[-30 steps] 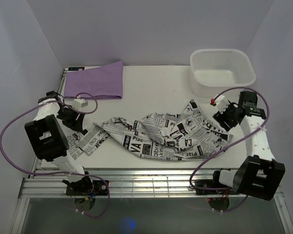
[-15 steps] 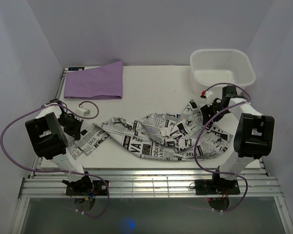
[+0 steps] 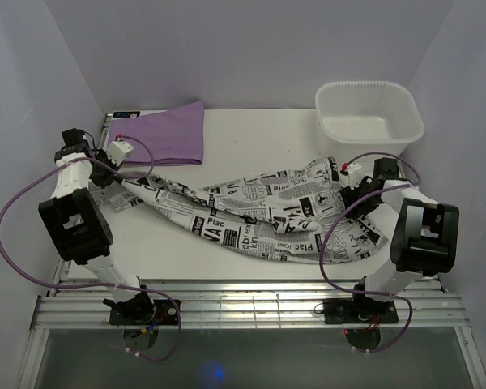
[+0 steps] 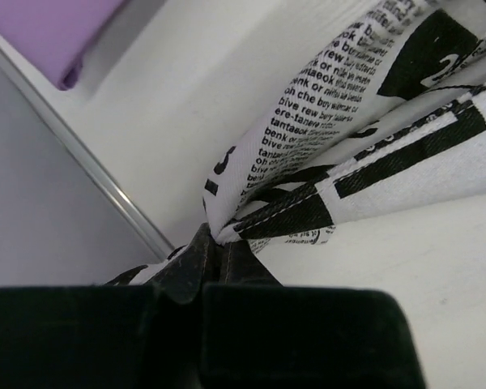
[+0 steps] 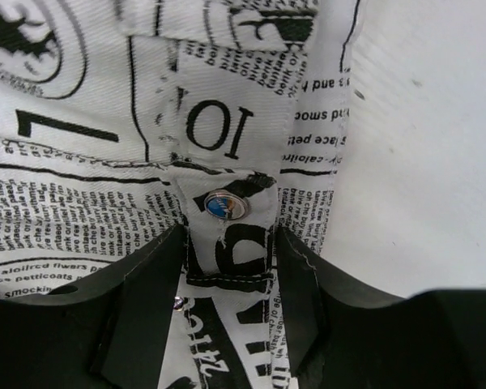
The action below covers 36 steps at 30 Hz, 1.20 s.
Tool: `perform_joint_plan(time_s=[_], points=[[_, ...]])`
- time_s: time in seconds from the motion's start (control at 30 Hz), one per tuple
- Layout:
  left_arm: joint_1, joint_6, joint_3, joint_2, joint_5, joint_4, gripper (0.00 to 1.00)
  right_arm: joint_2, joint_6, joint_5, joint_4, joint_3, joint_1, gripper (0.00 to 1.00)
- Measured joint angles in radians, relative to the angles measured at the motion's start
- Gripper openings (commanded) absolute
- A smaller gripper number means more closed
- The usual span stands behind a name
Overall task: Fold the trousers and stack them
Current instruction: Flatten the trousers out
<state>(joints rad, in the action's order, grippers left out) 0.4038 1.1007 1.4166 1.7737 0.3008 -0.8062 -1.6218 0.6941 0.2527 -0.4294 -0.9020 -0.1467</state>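
Left hand [image 4: 220,250] is clenched on one bunched end of the long white fabric trousers with black newspaper print [image 3: 251,215], at the left edge of the white desk [image 3: 251,146]. Right hand [image 5: 227,279] straddles the waistband tab with the metal snap [image 5: 227,204]. Its fingers flank the fabric, but it cannot be told whether they pinch it. The trousers lie in a crumpled band across the middle of the desk between the two hands, with the legs twisted over one another.

Judgement: the step in hand is drawing the garment out straight before any fold. To do it well, the right hand should secure the waistband before tension is applied. Both ends should then be drawn apart evenly and low to the desk, and the twist in the legs worked out first, or creases will be folded in.

Containers: one white rectangular plastic basin [image 3: 364,144] stands at the far right corner, apart from the trousers. Nothing shows inside it. A folded plain purple cloth [image 3: 158,138] lies on the desk at the far left, in no container.
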Motion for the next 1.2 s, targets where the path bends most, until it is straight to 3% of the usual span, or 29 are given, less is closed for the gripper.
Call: perform_joint_plan(time_s=[0.23, 0.4, 0.43, 0.47, 0.53, 0.57, 0.6, 0.7, 0.93, 1.2], points=[[-0.009, 0.039, -0.033, -0.008, 0.012, 0.097, 0.00, 0.067, 0.021, -0.034, 0.011, 0.060, -0.097, 0.49], [-0.006, 0.189, -0.294, -0.180, 0.050, 0.111, 0.02, 0.097, 0.095, -0.100, -0.076, 0.063, -0.137, 0.47], [-0.005, 0.223, -0.348, -0.227, 0.049, 0.111, 0.09, 0.100, 0.105, -0.114, -0.097, 0.063, -0.143, 0.48], [-0.003, 0.261, -0.409, -0.282, 0.044, 0.116, 0.32, 0.103, 0.115, -0.127, -0.116, 0.062, -0.147, 0.48], [0.000, 0.325, -0.533, -0.393, 0.024, 0.132, 0.46, 0.106, 0.130, -0.147, -0.154, 0.058, -0.152, 0.50], [0.000, 0.340, -0.565, -0.421, 0.015, 0.130, 0.61, 0.106, 0.135, -0.152, -0.173, 0.054, -0.153, 0.50], [0.001, 0.355, -0.586, -0.436, 0.002, 0.125, 0.61, 0.106, 0.138, -0.154, -0.191, 0.048, -0.154, 0.52], [0.004, 0.334, -0.560, -0.397, -0.006, 0.087, 0.62, 0.106, 0.142, -0.145, -0.234, 0.020, -0.155, 0.55], [0.017, 0.263, -0.270, -0.262, 0.068, -0.088, 0.62, 0.101, 0.142, -0.077, -0.289, -0.117, -0.154, 0.60], [0.066, 0.204, -0.117, -0.094, 0.075, -0.187, 0.62, 0.003, 0.087, 0.033, -0.294, -0.315, -0.130, 0.63]])
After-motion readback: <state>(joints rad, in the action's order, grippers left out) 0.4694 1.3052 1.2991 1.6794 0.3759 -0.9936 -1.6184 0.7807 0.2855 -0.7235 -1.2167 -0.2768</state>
